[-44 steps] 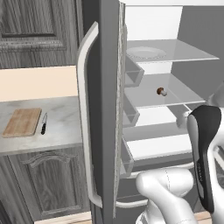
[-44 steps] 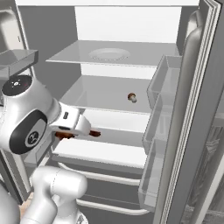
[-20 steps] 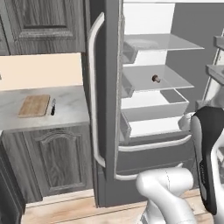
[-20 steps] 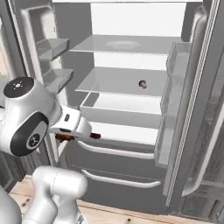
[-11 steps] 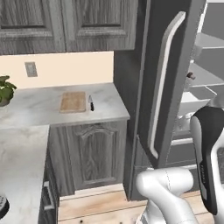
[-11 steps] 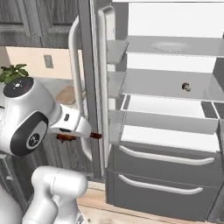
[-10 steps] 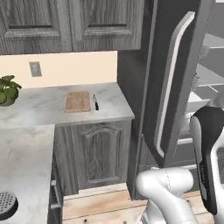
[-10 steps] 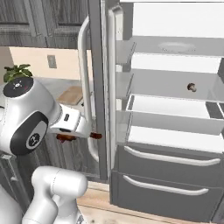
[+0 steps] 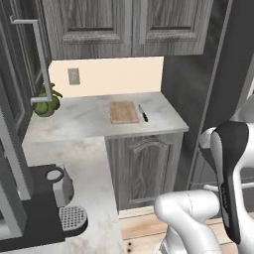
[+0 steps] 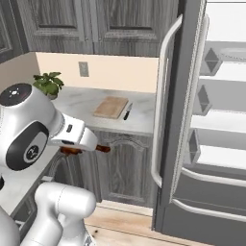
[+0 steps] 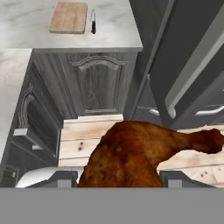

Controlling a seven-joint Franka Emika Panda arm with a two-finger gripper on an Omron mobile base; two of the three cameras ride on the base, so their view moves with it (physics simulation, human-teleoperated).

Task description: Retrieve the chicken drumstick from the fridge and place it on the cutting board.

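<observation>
The base has swung away from the open fridge (image 10: 192,120) toward the corner surface (image 9: 94,119); the tool (image 10: 79,149) stays clamped on the chicken drumstick (image 11: 140,151), so only the carry to the cutting board (image 9: 123,111) remains.

The hand (image 11: 118,177) gripped the drumstick (image 11: 135,151), thick end low between its fingers (image 11: 54,178), thin end pointing right above the wooden floor (image 11: 83,135). At the top, the board (image 11: 68,17) lay on the marble counter (image 11: 26,26) with a knife (image 11: 93,22) just right of it. The fridge (image 11: 192,65) door and pale handle (image 11: 197,65) stood at right
</observation>
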